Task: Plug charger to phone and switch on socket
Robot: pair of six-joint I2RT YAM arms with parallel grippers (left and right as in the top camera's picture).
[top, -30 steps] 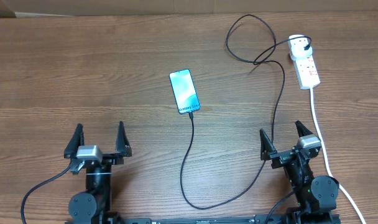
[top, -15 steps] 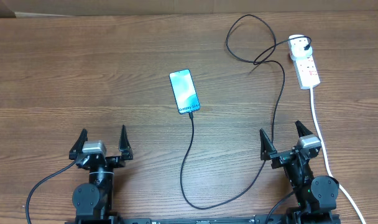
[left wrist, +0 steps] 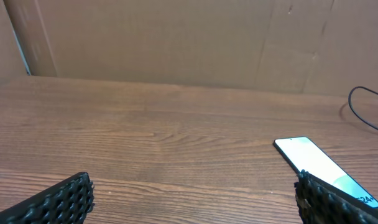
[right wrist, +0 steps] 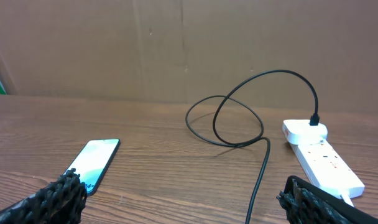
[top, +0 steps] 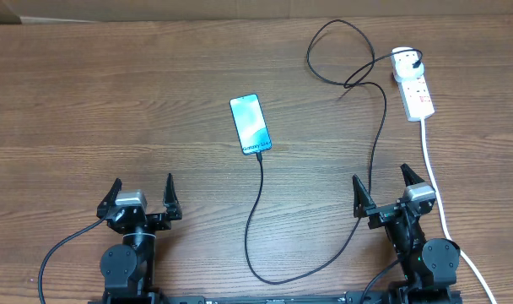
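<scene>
Both left hand point(top: 142, 187) and right hand point(top: 380, 177): fully open, empty. With charger point(top: 258, 211) apparently seated in phone point(top: 250, 123), press socket point(top: 415, 91) switch, ahead of right hand, squarely.

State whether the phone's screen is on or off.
On: the phone lies face up, its screen glowing light blue with small text at its near end.

Table point(top: 113, 101): brown wood-grain surface, filling the overhead frame except a narrow band at the top edge.

Cardboard panel point(right wrist: 83, 43): plain brown, upright along the table's far edge. It occupies the upper half of both wrist frames, with a vertical seam near the centre of the right wrist frame.
</scene>
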